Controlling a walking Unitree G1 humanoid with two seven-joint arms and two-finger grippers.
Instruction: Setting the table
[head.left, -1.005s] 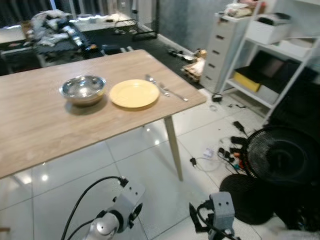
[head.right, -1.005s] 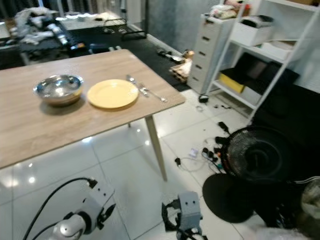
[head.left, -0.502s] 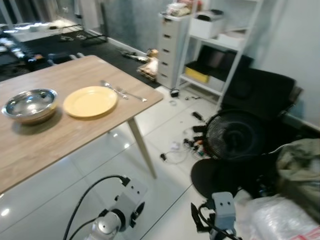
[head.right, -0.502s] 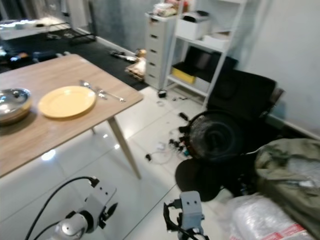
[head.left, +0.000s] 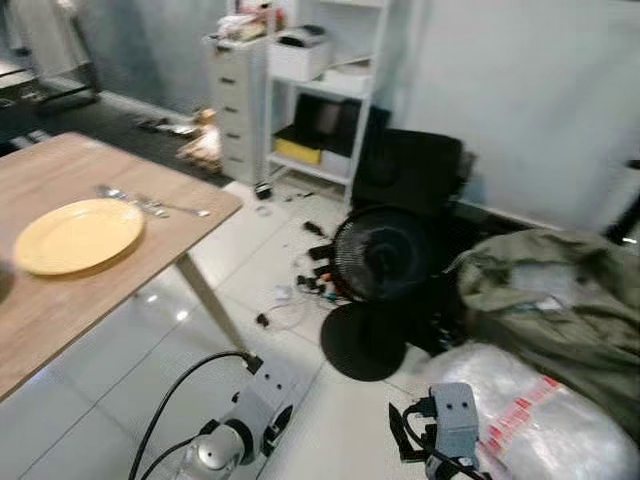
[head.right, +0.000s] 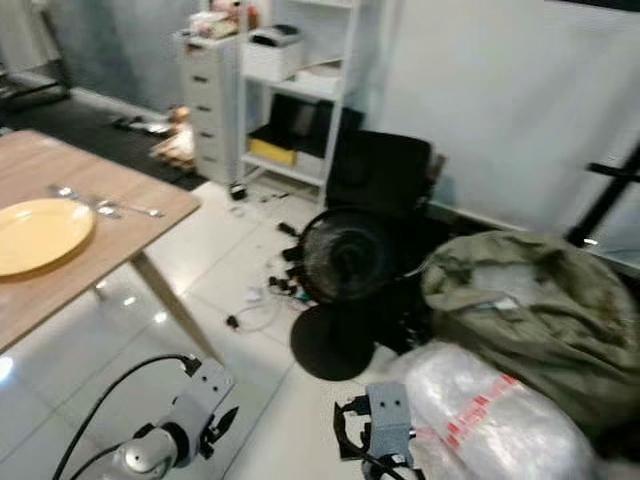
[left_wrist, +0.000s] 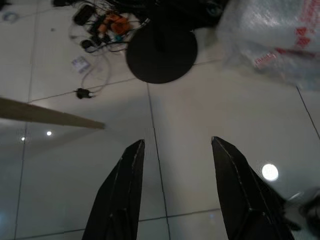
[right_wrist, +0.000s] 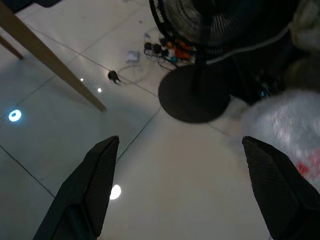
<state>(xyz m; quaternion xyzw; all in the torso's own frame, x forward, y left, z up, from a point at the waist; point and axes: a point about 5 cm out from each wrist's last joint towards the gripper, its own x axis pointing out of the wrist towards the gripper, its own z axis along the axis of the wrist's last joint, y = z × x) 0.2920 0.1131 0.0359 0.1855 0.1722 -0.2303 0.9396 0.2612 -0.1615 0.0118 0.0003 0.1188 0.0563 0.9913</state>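
**Camera swung right: table now at the left edge, floor clutter ahead**

Since the earlier frames the head camera has turned to the robot's right; the wooden table (head.left: 60, 290) has slid to the left edge of both eye views and the steel bowl has left the picture. No object on the table has shifted.

Table contents: a yellow plate (head.left: 75, 235) lies flat on the tabletop. Just beside its far rim lie a spoon (head.left: 112, 192) and a fork (head.left: 175, 208), close to the table's corner.

Floor ahead: a black pedestal fan (head.left: 385, 255) stands on its round base, with a tangle of cables (head.left: 315, 283) at its foot. Right of the fan sit an olive-green bag (head.left: 550, 300) and a clear plastic-wrapped bundle (head.left: 520, 420). A white shelf unit (head.left: 340, 90) and a grey drawer cabinet (head.left: 238, 100) stand against the wall.

Grippers: the left gripper (left_wrist: 177, 145) hangs low over white floor tiles, fingers apart, holding nothing. The right gripper (right_wrist: 182, 142) hangs likewise, fingers spread wide, empty, above the floor tiles.
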